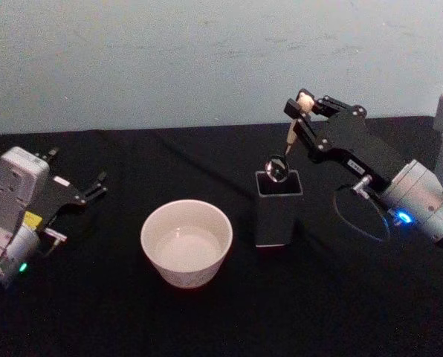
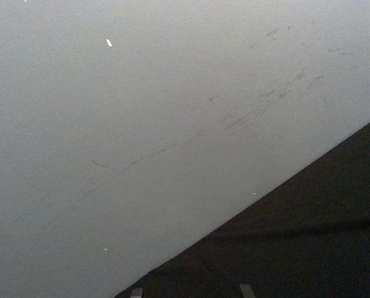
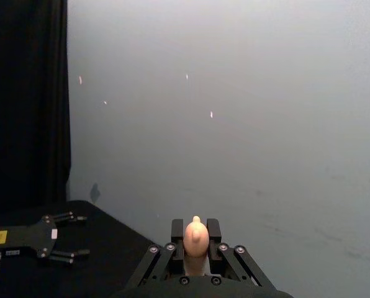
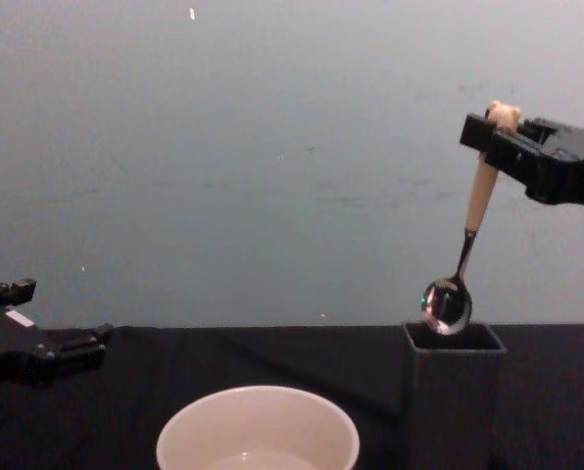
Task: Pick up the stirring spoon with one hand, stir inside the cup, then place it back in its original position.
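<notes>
Nearest, the cup [image 1: 186,242] stands on the black table [image 1: 340,312], below the right gripper [image 1: 303,105] and off to its left. Just beyond it, the dark holder [image 1: 278,208] stands upright beside the cup without touching it, beneath that gripper. The gripper's fingers are clamped on the spoon [image 4: 480,201] just under its bear head. The handle tilts a little, and the shiny bowl hangs below at the holder's open top. Far to this gripper's left, the left gripper [image 1: 79,165] sits low over the table, fingers spread with nothing between them. Behind everything is a pale wall [image 1: 207,59].
</notes>
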Motion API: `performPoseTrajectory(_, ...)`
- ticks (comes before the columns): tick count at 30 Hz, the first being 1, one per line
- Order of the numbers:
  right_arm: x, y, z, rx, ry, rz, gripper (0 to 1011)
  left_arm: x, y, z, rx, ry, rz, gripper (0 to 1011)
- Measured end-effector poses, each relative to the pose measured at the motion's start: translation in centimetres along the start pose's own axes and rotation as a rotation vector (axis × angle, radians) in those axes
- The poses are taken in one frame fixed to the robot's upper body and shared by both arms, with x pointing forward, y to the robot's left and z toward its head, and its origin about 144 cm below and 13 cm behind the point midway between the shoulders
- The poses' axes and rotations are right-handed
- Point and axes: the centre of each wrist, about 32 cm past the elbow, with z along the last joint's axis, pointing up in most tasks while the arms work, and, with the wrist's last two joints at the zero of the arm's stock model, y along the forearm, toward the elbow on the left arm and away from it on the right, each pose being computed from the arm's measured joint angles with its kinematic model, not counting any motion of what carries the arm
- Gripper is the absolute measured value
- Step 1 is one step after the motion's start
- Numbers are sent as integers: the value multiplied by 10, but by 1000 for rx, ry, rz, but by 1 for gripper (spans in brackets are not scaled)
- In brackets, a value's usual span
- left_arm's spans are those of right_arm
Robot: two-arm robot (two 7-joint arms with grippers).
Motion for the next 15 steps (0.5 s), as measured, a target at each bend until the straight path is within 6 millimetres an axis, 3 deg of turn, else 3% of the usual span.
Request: performPoseTrajectory(15,-5,1,-10,-71,89,-40,214,0,0,0,0,0,0,1001)
